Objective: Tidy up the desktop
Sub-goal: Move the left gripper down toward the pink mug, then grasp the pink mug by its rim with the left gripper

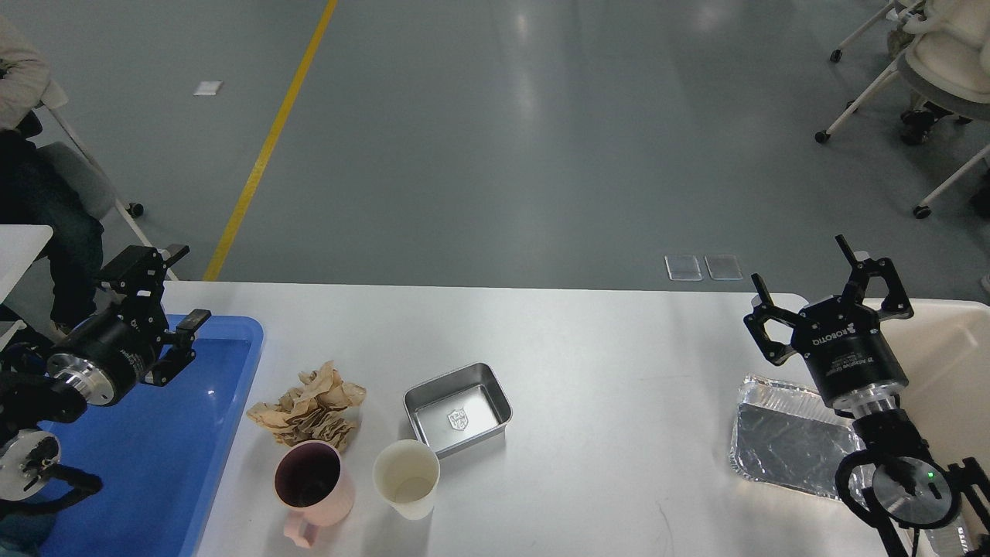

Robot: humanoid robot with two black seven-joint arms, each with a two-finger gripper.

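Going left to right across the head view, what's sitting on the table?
blue tray → crumpled brown paper → pink mug → paper cup → metal tin → foil tray → cream bin

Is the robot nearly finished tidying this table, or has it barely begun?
Barely begun, it seems. Little looks put away: the blue tray looks empty but for something teal. Neither the left gripper nor the right gripper holds anything; both are open. The crumpled paper, pink mug, paper cup, steel dish and foil tray sit on the desktop.

Left end effector (176, 298) open; right end effector (804, 275) open.
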